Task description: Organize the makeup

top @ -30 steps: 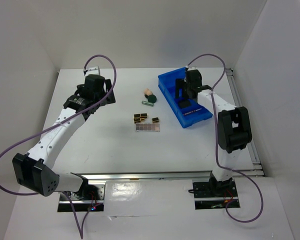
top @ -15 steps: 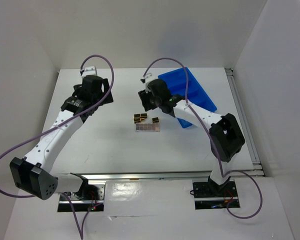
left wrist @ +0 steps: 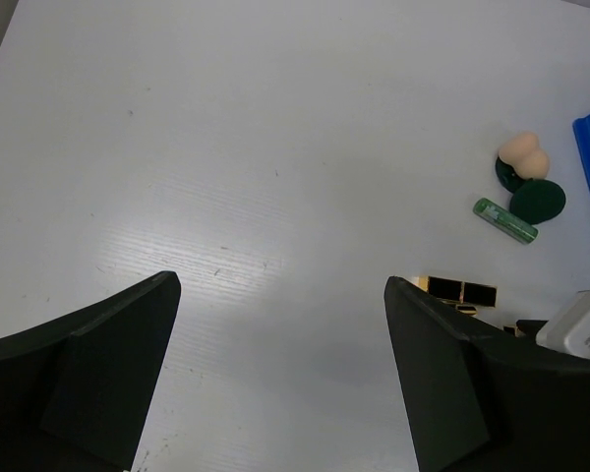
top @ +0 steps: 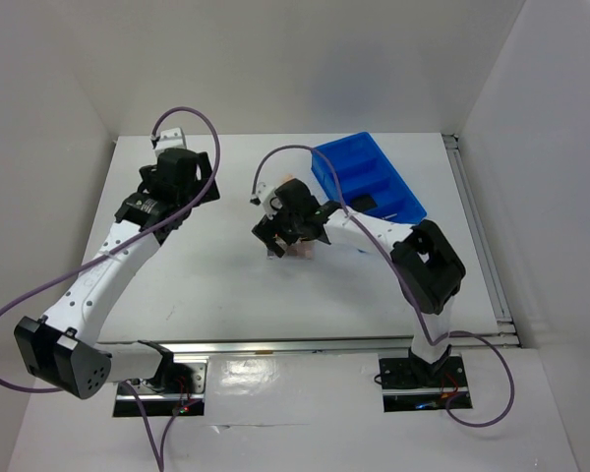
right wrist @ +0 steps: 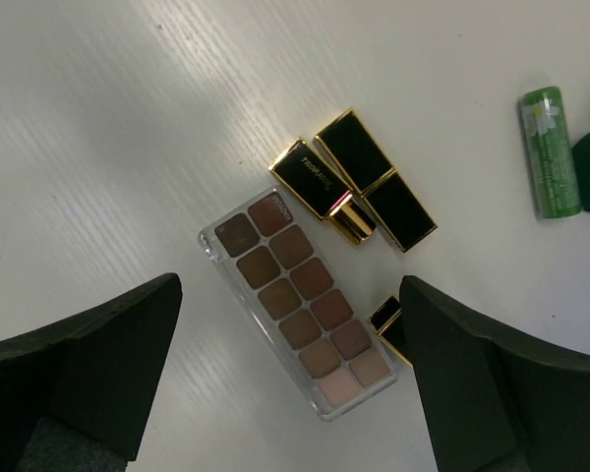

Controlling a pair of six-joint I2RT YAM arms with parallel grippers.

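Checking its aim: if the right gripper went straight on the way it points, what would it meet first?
Probably the eyeshadow palette, lying between the right gripper's open jaws; the lipstick tubes sit just beside that line.

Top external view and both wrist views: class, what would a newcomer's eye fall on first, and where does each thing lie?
The bright blue bin at the far right of the white table stands out first. Next, the right gripper hangs open over the pinkish-brown palette with black-gold lipstick tubes beside it, mid-table. Further back lie a green tube and a beige sponge.
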